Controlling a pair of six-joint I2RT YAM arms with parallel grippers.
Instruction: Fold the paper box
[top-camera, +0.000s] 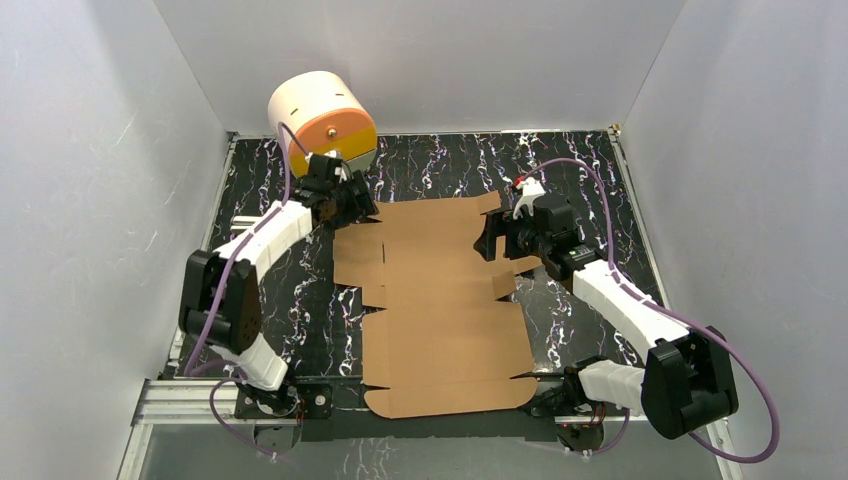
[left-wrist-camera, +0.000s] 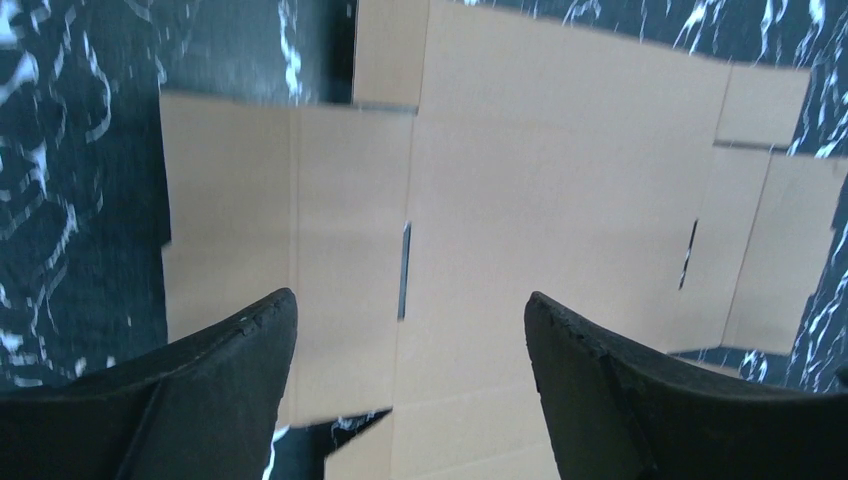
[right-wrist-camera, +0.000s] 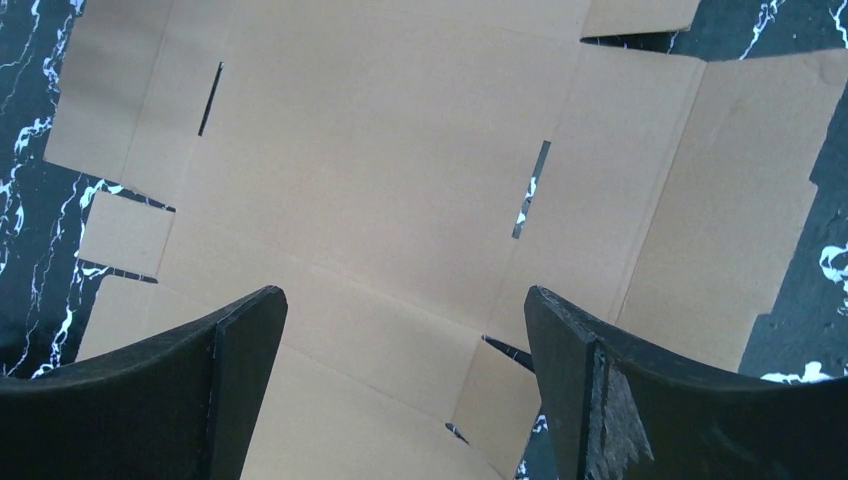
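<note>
Left wrist | left fingers (left-wrist-camera: 200, 400) wide apart, empty — above paper box (left-wrist-camera: 550, 180) | right fingers (right-wrist-camera: 650, 400) wide apart, empty

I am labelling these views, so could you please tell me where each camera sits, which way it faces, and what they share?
Top external: above and behind the bases, looking down on the table; both arms show, with the left claw and right claw near the flat box.
Left wrist: on the left arm, looking down at the box between the fingers of the open left claw.
Right wrist: on the right arm, looking down at the box through the open right claw.
Shared: all three show the box.
</note>
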